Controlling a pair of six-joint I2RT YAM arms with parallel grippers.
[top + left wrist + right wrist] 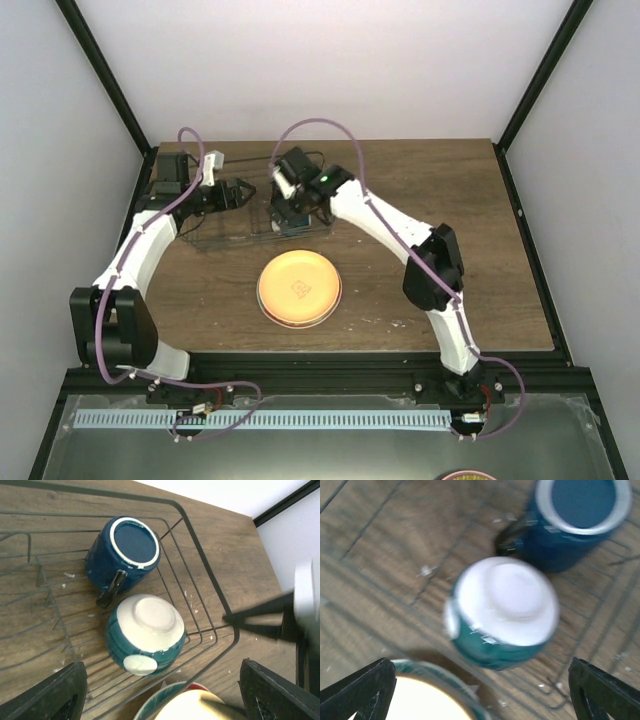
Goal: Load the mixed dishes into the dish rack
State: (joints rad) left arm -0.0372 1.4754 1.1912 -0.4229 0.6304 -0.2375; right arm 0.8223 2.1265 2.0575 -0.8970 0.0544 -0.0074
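Observation:
The wire dish rack (214,238) stands at the back of the table. Inside it a dark blue mug (127,555) and a white-and-teal bowl (145,632) rest upside down side by side; the right wrist view shows the same bowl (502,612) and mug (575,520). The orange-yellow plate (299,288) lies on the table in front of the rack, seemingly on the mint-green, red-edged plate (150,706). My left gripper (238,192) hovers open over the rack's left part. My right gripper (288,212) hangs open above the bowl. Neither holds anything.
The rack's wire rim (200,560) runs between the bowl and the plates. Part of my right arm (302,600) shows at the right of the left wrist view. Black frame posts (105,75) and white walls surround the wooden table (450,220).

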